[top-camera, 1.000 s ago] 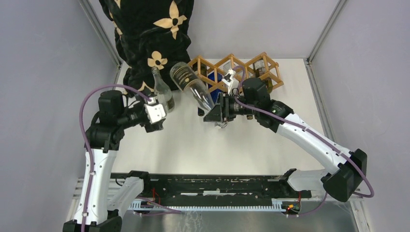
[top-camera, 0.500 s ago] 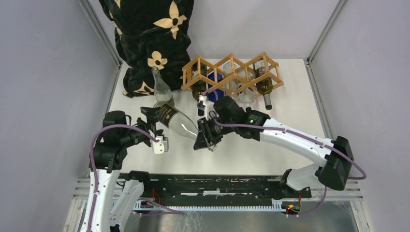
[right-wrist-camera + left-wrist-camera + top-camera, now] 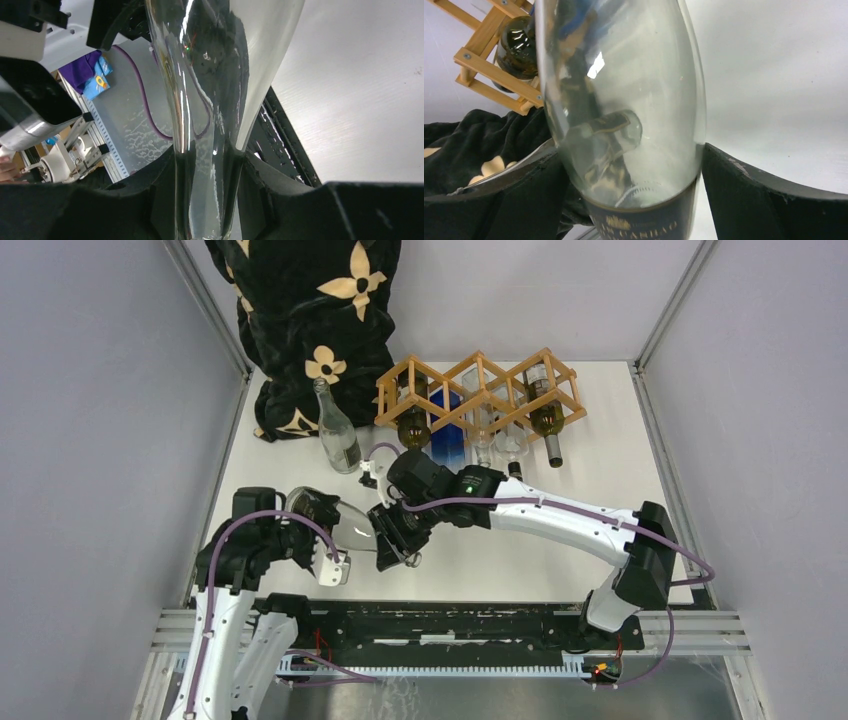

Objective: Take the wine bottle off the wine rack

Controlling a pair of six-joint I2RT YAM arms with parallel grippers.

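The clear wine bottle (image 3: 345, 525) with a dark gold-lettered label lies tilted in the air above the near-left part of the table, well away from the wine rack (image 3: 480, 385). My left gripper (image 3: 318, 532) is open around its wide body (image 3: 624, 100), with one black finger (image 3: 749, 200) on each side by the label. My right gripper (image 3: 393, 545) is shut on the slim neck (image 3: 210, 165), the black pads hugging the glass. The tan wooden rack stands at the back and also shows in the left wrist view (image 3: 489, 70).
The rack holds several other bottles, among them a blue one (image 3: 447, 435) and a dark one (image 3: 547, 420). A clear bottle (image 3: 337, 430) stands upright left of the rack. A black cloth with tan flowers (image 3: 300, 310) hangs at the back left. Grey walls close in on both sides.
Both arms have drawn back from the rack toward the near-left, carrying the bottle down and closer. The left gripper left the upright bottle and moved, still open, around the carried bottle's body.
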